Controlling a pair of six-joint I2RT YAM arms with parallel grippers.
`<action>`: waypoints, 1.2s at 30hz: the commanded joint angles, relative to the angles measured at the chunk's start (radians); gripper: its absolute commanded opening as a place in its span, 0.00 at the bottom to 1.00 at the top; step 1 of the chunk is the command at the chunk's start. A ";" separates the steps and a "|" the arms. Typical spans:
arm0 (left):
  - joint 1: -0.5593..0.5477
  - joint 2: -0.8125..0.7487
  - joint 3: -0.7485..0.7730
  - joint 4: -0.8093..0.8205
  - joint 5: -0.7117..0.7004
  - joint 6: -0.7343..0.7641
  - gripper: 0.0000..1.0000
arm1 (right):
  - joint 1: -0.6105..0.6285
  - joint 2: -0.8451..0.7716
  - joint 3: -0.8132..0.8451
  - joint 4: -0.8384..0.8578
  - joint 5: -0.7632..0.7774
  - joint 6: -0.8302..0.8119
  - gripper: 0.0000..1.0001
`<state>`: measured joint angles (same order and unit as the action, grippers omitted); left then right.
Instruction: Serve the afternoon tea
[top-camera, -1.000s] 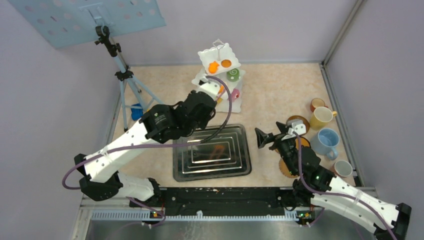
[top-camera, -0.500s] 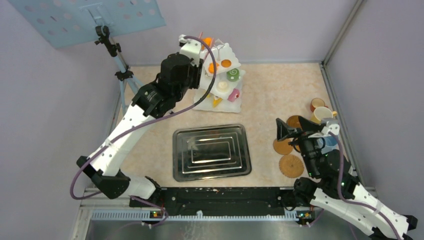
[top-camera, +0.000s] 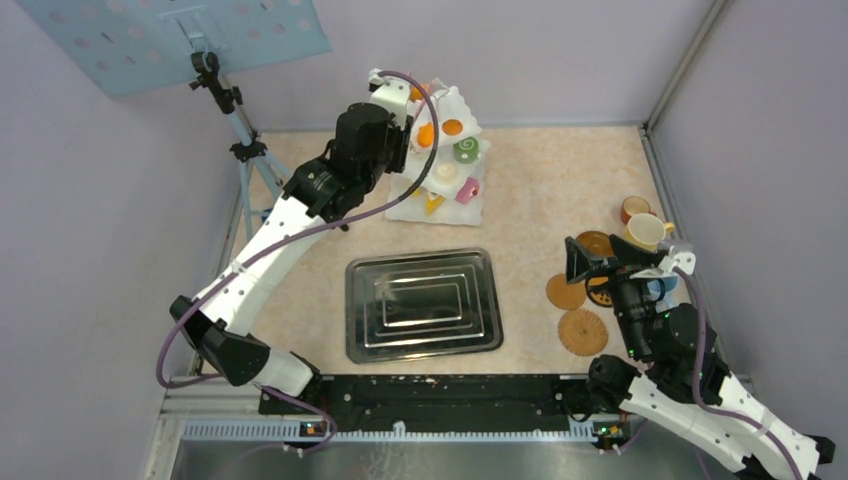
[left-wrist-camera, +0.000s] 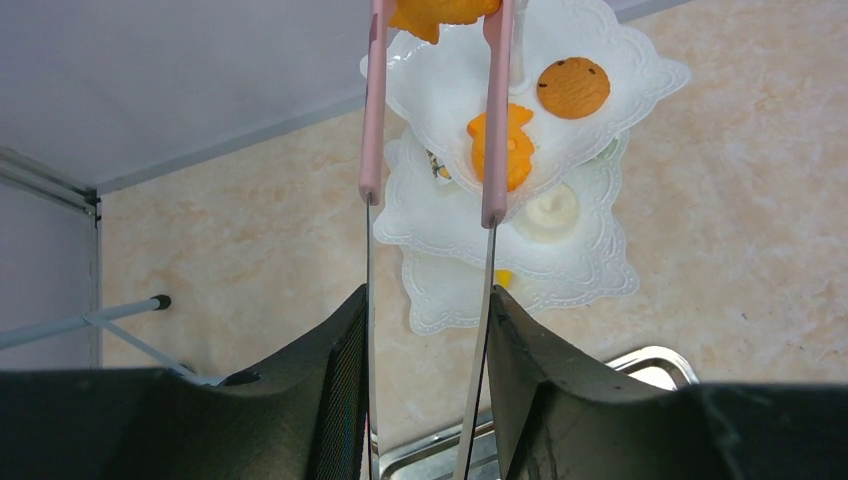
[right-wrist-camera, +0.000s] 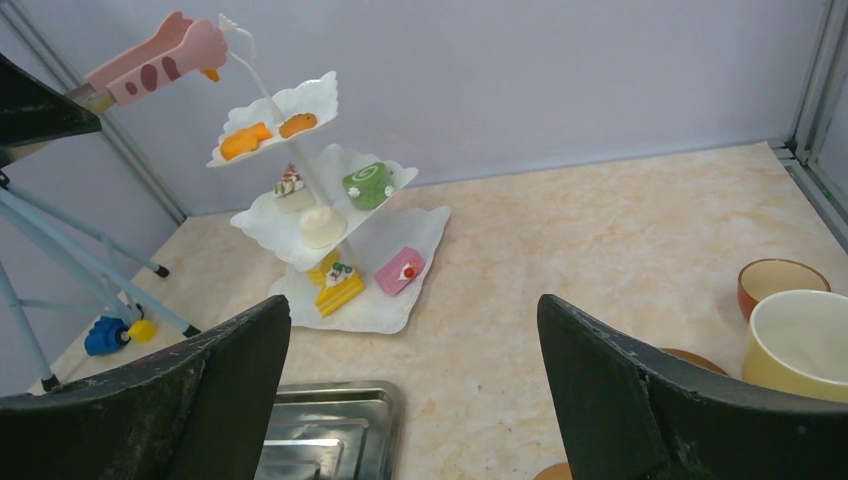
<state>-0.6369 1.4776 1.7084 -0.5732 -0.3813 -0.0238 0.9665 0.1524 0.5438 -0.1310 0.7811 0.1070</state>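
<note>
My left gripper (left-wrist-camera: 428, 300) is shut on the pink tongs (left-wrist-camera: 372, 110). The tongs pinch an orange pastry (left-wrist-camera: 440, 12) just above the top tier of the white three-tier stand (left-wrist-camera: 640, 75). That tier holds another orange pastry (left-wrist-camera: 503, 148) and a round cookie (left-wrist-camera: 573, 87). The lower tiers carry green swirl (right-wrist-camera: 368, 185), cream (right-wrist-camera: 321, 226), yellow (right-wrist-camera: 338, 288) and pink (right-wrist-camera: 400, 271) pastries. My right gripper (right-wrist-camera: 412, 310) is open and empty, above the brown coasters (top-camera: 582, 331). The yellow mug (top-camera: 648, 231) and brown mug (top-camera: 634, 208) stand right of it. The blue mug (top-camera: 660, 285) is partly behind the arm. The grey mug is hidden.
The steel tray (top-camera: 424, 304) lies in the middle, with nothing on it. A tripod (top-camera: 240, 150) with a blue perforated board stands at the back left, a small blue toy (right-wrist-camera: 105, 335) at its foot. Walls close the back and right sides.
My left arm has swung from over the tray up to the stand's top tier, carrying the tongs and the orange pastry. My right gripper has shifted slightly right.
</note>
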 joint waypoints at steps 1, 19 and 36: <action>0.012 -0.069 -0.036 0.093 0.013 -0.014 0.11 | 0.006 -0.002 0.006 0.011 0.003 -0.003 0.92; 0.030 -0.080 -0.139 0.186 0.056 -0.040 0.18 | 0.007 0.006 -0.001 0.004 -0.021 0.039 0.91; 0.051 -0.057 -0.119 0.192 0.090 -0.021 0.36 | 0.007 0.011 -0.011 0.019 -0.028 0.049 0.91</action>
<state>-0.5903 1.4334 1.5650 -0.4625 -0.3134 -0.0525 0.9665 0.1528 0.5404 -0.1349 0.7612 0.1535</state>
